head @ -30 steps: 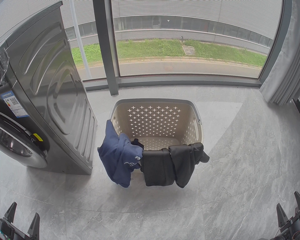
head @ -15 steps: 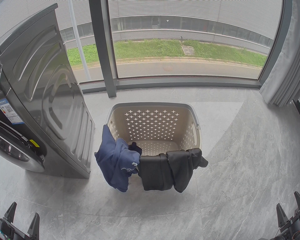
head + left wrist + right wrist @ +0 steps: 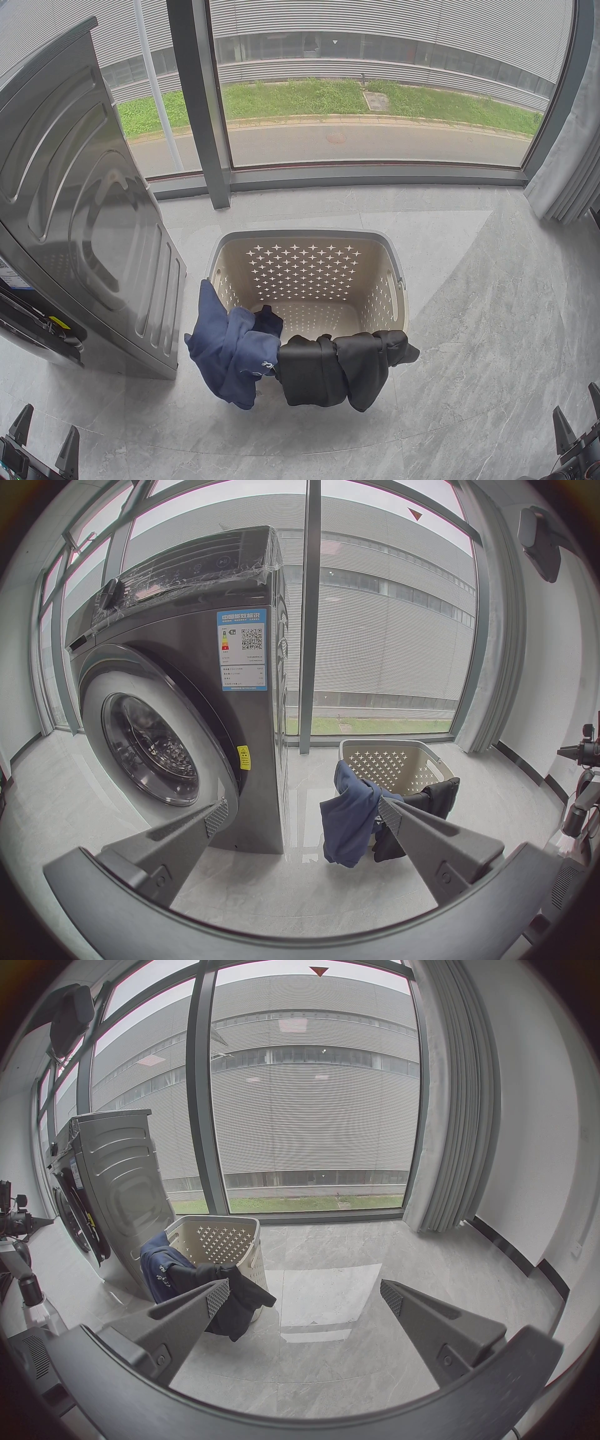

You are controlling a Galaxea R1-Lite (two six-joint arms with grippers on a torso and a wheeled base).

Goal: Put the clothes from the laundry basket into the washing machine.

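A beige laundry basket [image 3: 312, 240] stands on the floor ahead, also in the left wrist view [image 3: 400, 755] and right wrist view [image 3: 219, 1235]. A blue garment [image 3: 228, 353] [image 3: 347, 817] [image 3: 156, 1266] hangs over its near left corner. A black garment [image 3: 337, 369] [image 3: 437, 795] [image 3: 234, 1300] drapes over the near rim. The grey washing machine [image 3: 81, 219] [image 3: 187, 686] [image 3: 119, 1172] stands to the left, its round door [image 3: 150, 749] facing sideways. My left gripper [image 3: 44, 434] [image 3: 303, 811] is open and empty at the lower left; my right gripper [image 3: 578, 412] [image 3: 303, 1294] is open and empty at the lower right.
A large floor-to-ceiling window [image 3: 375, 81] with a dark frame post [image 3: 194, 100] lies behind the basket. Grey curtains [image 3: 569, 162] hang at the right. Bare marble floor [image 3: 487, 312] spreads around the basket and in front of the machine.
The whole head view has shifted: the basket and washing machine now sit lower and further left in it, so the camera moved. Both grippers stay low and open.
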